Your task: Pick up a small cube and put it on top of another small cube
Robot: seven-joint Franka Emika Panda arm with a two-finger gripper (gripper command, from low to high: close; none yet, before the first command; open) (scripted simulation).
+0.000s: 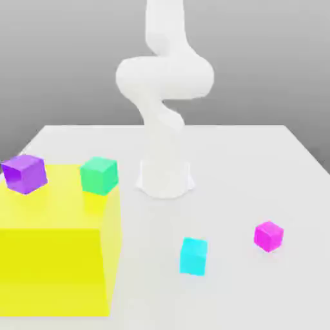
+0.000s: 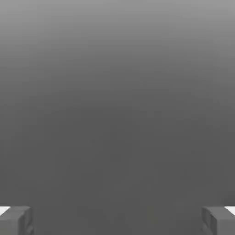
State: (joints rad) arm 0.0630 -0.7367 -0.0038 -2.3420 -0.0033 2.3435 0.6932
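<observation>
The small magenta-pink cube (image 1: 269, 236) lies on the white table toward the exterior view's right, near the front. A cyan cube (image 1: 193, 256) of about the same size sits a little to its left and nearer the front, apart from it. The white arm (image 1: 164, 84) rises from its base (image 1: 165, 177) at the table's middle and bends upward out of the frame. In the hand view my gripper (image 2: 117, 220) stands open, its two grey fingertips (image 2: 16, 220) far apart with only a plain grey background between them.
A large yellow block (image 1: 55, 258) fills the front of the exterior view's left. On its top rest a violet-purple cube (image 1: 24, 173) and a green cube (image 1: 99, 175). The table's (image 1: 258, 155) far edge runs behind the arm's base.
</observation>
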